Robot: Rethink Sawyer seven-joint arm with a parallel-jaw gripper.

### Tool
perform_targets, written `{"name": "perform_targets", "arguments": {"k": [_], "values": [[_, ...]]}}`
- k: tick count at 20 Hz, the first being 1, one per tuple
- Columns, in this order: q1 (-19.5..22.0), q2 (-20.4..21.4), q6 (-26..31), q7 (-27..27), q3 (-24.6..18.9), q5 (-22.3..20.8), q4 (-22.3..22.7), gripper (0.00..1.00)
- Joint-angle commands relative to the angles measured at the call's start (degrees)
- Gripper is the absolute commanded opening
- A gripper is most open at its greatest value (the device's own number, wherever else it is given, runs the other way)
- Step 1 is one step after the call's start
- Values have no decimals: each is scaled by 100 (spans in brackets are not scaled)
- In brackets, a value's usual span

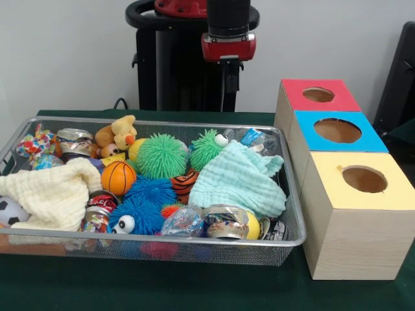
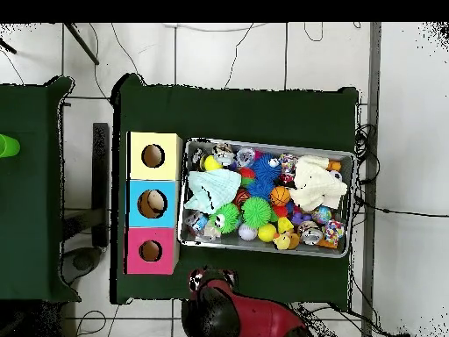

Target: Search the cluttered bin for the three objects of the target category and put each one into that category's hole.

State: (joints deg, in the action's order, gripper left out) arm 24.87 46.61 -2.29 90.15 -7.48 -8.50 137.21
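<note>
– Looking at the front view, where is the gripper [image 1: 228,81]?

– At twelve o'clock, behind the mesh bin [image 1: 194,254] and well clear of everything in it. It shows dark against the dark pedestal, so I cannot tell whether it is released or clenched. Nothing visibly hangs from it.

– And the targets?

– The category isn't named, so all I can say is that they lie somewhere in that heap. Two cloths cover a lot: the mint cloth [image 1: 238,181] at three o'clock of the bin and the cream cloth [image 1: 55,194] at nine.

– So the risk is a missed object?

– I'd say so. Anything beneath those cloths would be overlooked. A descent there could also snag fabric and drag neighbours out.

– What else?

– The basketball [image 1: 118,177] and green spiky ball [image 1: 162,156] sit packed together near the middle, and round things may slip or roll. The cans [image 1: 224,221] at six o'clock lie tilted against the wall.

– And the holes?

– Red box [image 1: 318,94], blue box [image 1: 337,130] and yellow box [image 1: 353,214] stand touching in a row, so a slight offset could mean the wrong hole.
</note>
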Motion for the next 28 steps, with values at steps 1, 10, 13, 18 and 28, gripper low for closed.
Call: {"name": "perform_targets", "arguments": {"k": [1, 10, 13, 18, 28], "values": [[-143, 425, 1050, 568, -492, 195, -633, 0], [32, 301, 1697, 551, -725, 360, -1046, 0], [294, -24, 1413, 521, -938, 284, -1154, 0], [605, -667, 928, 353, -1071, -44, -1469, 0], [594, -684, 1582, 313, -997, 53, -2020, 0]]}}
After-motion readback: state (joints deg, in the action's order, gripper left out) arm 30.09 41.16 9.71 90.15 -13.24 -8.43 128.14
